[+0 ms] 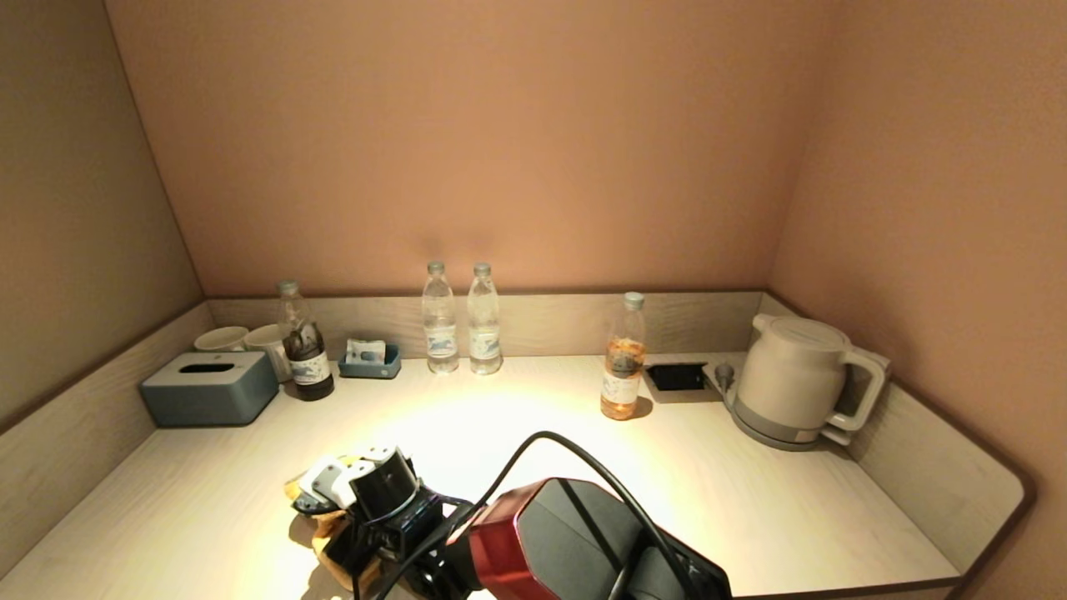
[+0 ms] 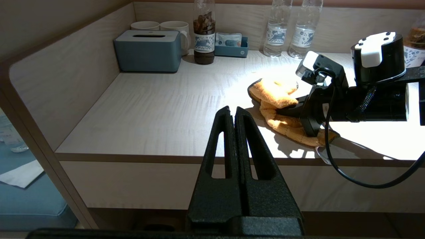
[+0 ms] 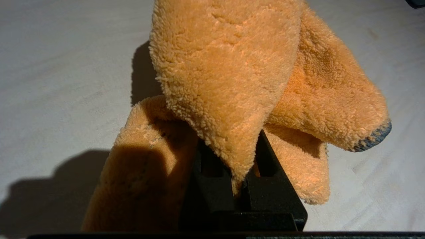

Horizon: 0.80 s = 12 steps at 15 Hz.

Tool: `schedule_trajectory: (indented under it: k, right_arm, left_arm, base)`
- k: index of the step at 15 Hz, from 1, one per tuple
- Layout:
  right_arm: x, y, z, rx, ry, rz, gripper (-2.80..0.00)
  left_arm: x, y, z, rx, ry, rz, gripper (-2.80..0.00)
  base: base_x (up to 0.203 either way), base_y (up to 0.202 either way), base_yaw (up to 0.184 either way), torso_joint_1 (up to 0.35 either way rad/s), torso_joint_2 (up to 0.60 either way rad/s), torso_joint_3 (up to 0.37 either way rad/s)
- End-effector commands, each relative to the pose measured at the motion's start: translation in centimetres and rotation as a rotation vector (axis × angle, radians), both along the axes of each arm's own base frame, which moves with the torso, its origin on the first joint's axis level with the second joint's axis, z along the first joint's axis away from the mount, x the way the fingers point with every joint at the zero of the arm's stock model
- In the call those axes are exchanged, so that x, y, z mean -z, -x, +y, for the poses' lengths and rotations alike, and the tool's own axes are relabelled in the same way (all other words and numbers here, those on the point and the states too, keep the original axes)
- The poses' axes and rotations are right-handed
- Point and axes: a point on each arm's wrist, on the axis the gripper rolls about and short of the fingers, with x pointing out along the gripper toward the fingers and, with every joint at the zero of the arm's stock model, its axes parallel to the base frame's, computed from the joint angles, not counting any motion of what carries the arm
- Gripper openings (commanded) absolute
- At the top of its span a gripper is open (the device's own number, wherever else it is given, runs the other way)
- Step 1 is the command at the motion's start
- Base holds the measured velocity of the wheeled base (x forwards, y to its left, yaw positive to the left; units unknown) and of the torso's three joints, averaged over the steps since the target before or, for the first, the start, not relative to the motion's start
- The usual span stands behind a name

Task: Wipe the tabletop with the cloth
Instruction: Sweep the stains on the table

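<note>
My right gripper (image 3: 244, 186) clamped on orange microfibre cloth (image 3: 232, 73), low at near-left tabletop (image 1: 750, 492), holding it bunched up; left gripper (image 2: 235, 114) pinched together, parked off front edge.

4 bottles (image 1: 439, 321), 2 mugs (image 1: 222, 338), 1 kettle (image 1: 796, 379), 1 tissue box (image 1: 208, 387), 1 cloth (image 2: 282, 111).

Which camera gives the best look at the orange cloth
The right wrist view: the cloth fills it, pinched in the right hand. The left wrist view shows it whole but smaller on the tabletop; in the head view the arm mostly hides it.
</note>
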Motion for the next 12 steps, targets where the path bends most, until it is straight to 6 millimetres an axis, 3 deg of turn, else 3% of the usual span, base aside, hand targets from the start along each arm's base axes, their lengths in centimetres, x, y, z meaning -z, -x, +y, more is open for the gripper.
schedule_trajectory:
  k: [1, 4, 8, 9, 12]
  right_arm:
    - [0.0, -1.6, -1.3, 0.050, 0.007, -0.005, -2.80]
    - [-0.1, -3.9, -3.3, 0.145, 0.012, -0.015, -2.80]
    - [-0.7, -4.4, -3.9, 0.186, -0.007, -0.006, -2.80]
    - [-0.7, -4.4, -3.9, 0.187, -0.006, -0.004, -2.80]
    - [-0.6, -1.1, -1.1, 0.103, -0.003, -0.002, -2.80]
  left_arm:
    - [0.0, 0.0, 0.0, 0.000, 0.000, -0.001, -2.80]
    - [0.0, 0.0, 0.0, 0.000, 0.000, 0.000, -2.80]
    - [0.0, 0.0, 0.0, 0.000, 0.000, -0.001, -2.80]
    - [0.0, 0.0, 0.0, 0.000, 0.000, -0.001, -2.80]
    - [0.0, 0.0, 0.0, 0.000, 0.000, 0.000, -2.80]
  base:
    - [0.000, 0.000, 0.000, 0.000, 0.00, 0.000]
    - [0.000, 0.000, 0.000, 0.000, 0.00, 0.000]
    - [0.000, 0.000, 0.000, 0.000, 0.00, 0.000]
    - [0.000, 0.000, 0.000, 0.000, 0.00, 0.000]
    - [0.000, 0.000, 0.000, 0.000, 0.00, 0.000]
